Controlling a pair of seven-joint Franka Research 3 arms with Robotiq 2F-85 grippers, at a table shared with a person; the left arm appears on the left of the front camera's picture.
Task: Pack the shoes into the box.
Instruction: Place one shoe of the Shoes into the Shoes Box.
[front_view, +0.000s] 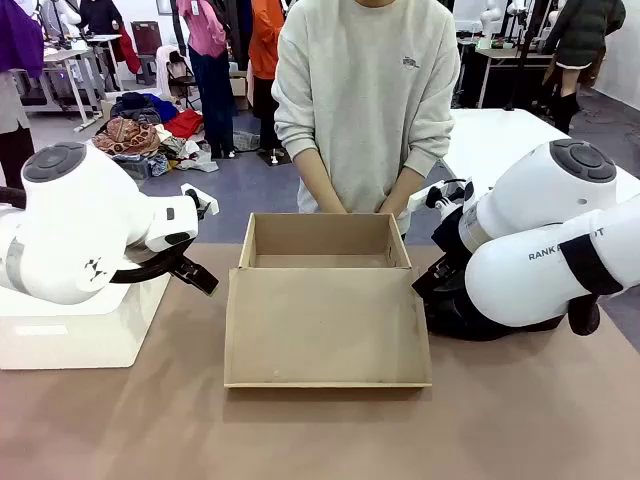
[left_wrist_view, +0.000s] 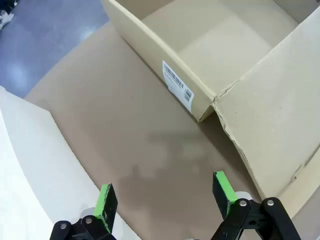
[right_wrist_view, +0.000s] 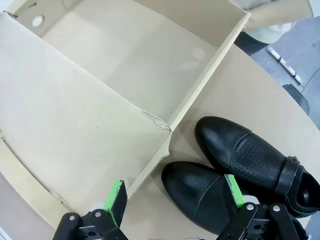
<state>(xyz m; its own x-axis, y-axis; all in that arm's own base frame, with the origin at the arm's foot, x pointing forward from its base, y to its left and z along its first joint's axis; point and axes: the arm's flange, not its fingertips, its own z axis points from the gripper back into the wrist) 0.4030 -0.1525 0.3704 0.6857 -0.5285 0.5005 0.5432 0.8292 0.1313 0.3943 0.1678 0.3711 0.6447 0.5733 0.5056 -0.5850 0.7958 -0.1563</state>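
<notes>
The shoes (right_wrist_view: 240, 155) lie side by side on the tabletop (front_view: 320, 430), outside the box (front_view: 322, 238) and just beside one end wall. Their pointed toes face the corner where the lid flap (front_view: 325, 325) joins that wall. The flap lies folded out above the tabletop, on the robot's side of the box.

The right tool (right_wrist_view: 175, 197) hangs over the nearer shoe (right_wrist_view: 197, 192). Its jaws stand wide apart, and one green pad (right_wrist_view: 234, 190) shows over the shoe's upper. Whether the pad touches the leather cannot be determined. The tool holds nothing.

The left tool (left_wrist_view: 165, 196) is positioned at the opposite end of the box, over bare tabletop. Its jaws are fully apart and grip nothing. The end wall ahead of it carries a barcode label (left_wrist_view: 178, 88). A white bin (left_wrist_view: 30, 165) stands just beside this tool.

A person (front_view: 365, 100) stands at the far side, hands at the box's far wall.
</notes>
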